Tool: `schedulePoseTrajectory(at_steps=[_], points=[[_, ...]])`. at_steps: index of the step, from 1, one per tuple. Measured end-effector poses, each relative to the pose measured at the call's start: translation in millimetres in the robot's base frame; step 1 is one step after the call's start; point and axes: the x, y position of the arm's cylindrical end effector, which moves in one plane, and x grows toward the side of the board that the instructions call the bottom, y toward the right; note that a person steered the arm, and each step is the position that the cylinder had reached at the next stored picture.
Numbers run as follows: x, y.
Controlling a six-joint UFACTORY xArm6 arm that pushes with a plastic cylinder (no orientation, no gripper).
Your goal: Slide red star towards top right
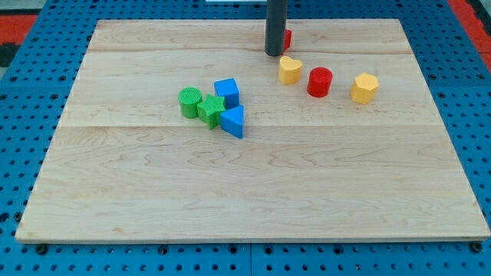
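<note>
Red star [287, 37], mostly hidden, seemingly touches my tip [273, 54] on the view's right.

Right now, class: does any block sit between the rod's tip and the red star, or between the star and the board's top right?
Nothing visible does. My tip stands right against the red star, which peeks out on the view's right of the rod. The yellow heart, red cylinder and yellow hexagon lie lower, off the path to the top right.
</note>
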Motion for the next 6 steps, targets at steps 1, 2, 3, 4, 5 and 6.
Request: schedulePoseTrajectory(at_steps=[1, 2, 3, 4, 5, 6], points=[[-3.4, -34.7], [-17.5, 79.3], [-9.8, 97.5], [-14.3, 21.3], [-33.8, 40.1], [-33.1, 77.9]])
